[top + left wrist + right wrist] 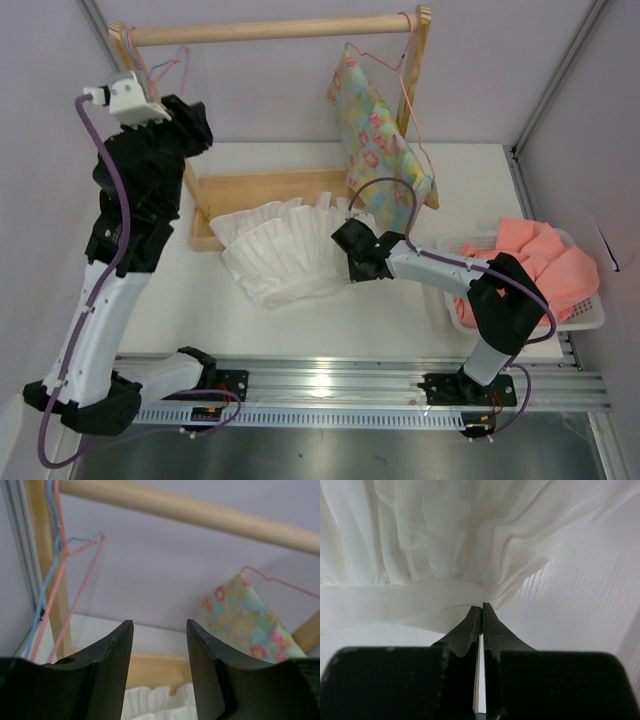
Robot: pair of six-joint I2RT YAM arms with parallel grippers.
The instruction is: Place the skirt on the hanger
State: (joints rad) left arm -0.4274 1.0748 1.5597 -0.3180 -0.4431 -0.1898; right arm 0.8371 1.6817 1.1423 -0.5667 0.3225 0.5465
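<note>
Closest to me is the metal rail [330,385] carrying both arm bases, and past it the white table [330,320]. At the table's far side stands a wooden rack [270,28] with its rod running left to right.

The skirt [280,250] lies flat on the table in front of the rack's base, fanned out. Its long spread runs left to right, with the ruffled hem toward the rack and the narrower end toward the arms. My right gripper [482,607] sits low at the skirt's right edge with its fingers pressed together on a band of the white fabric, and the pleats fan away from it.

A floral garment [380,140] hangs at the rod's right end on another pink wire. At the table's right edge a white basket [590,315] holds a salmon cloth [545,255].

The hanger [82,585] hangs from the rod's left end beside the post, hook up and triangle pointing down, with a blue hanger [43,600] against it. My left gripper [160,625] is raised near them — fingers spread, holding nothing.
</note>
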